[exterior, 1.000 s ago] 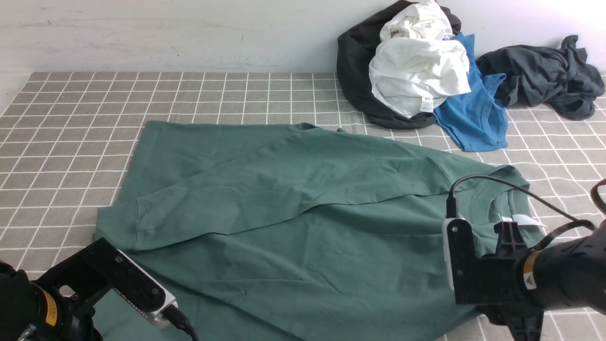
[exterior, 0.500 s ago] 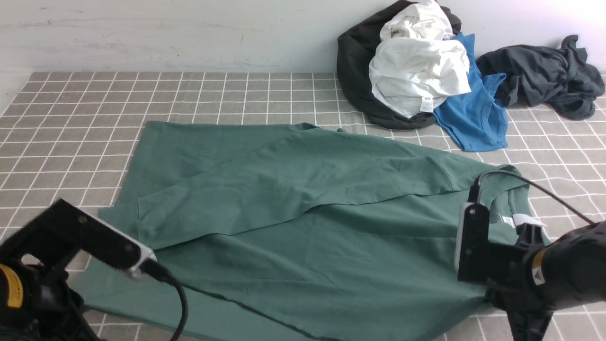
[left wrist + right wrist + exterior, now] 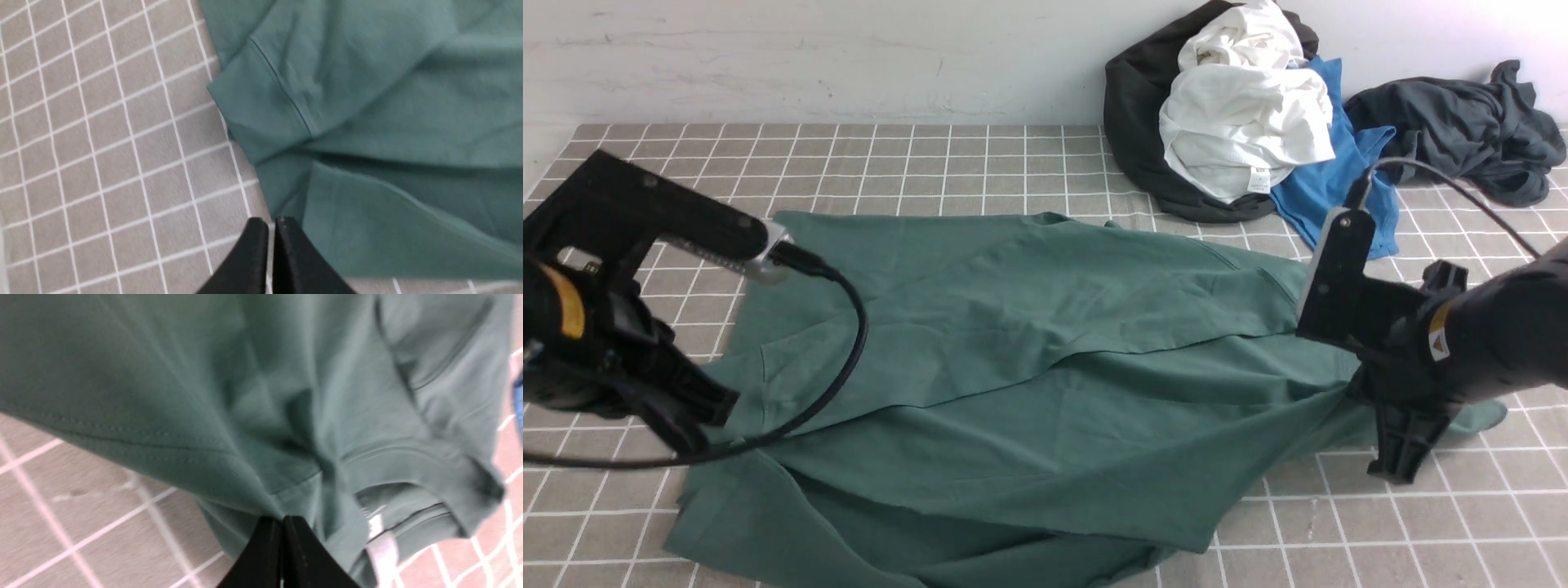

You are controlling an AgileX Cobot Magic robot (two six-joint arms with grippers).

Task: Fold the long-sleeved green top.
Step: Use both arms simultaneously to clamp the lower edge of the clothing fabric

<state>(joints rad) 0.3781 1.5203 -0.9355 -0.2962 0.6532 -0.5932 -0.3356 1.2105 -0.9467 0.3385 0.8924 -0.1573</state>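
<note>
**Limp cotton: take it by the seams**

The green long-sleeved top lies spread across the desk, its near edge bunched. My right fingers are clenched on cloth beside the ribbed collar. My left fingers are pressed together above the cloth's left edge, holding nothing. I judge it soft and saggy, so hems hold best.

Lab test bench: checked cloth, bare wall, heaped clothes.
</note>
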